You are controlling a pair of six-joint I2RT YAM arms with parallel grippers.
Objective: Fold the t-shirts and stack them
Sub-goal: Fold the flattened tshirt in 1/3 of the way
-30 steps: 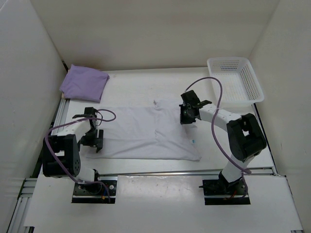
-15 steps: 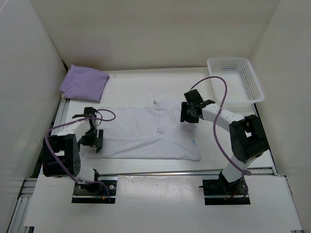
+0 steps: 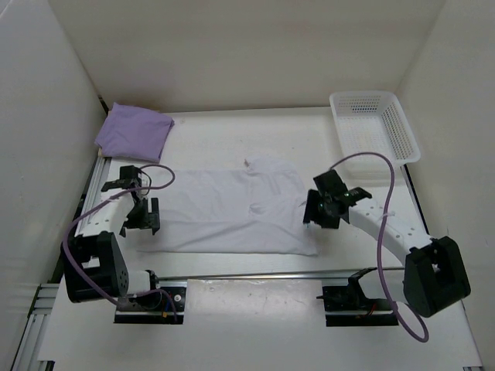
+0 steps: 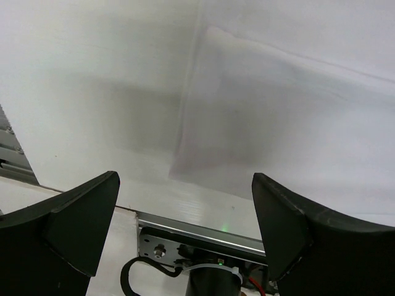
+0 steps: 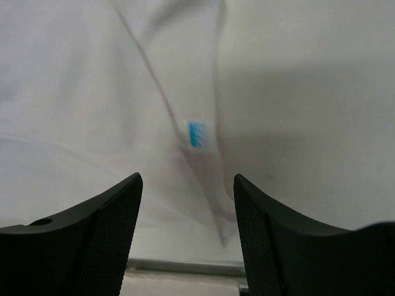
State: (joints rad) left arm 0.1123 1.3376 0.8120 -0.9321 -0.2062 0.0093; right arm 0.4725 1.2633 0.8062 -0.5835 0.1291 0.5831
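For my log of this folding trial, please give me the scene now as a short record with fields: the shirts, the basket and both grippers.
shirts in view: two
white t-shirt: lying partly folded across the middle of the table, blue label near its right edge
lavender t-shirt: folded, far left corner, apart from the white one
basket: far right corner, no shirt in it
left gripper: open, at the white shirt's left edge, holding nothing
right gripper: open, over the right edge near the label, holding nothing
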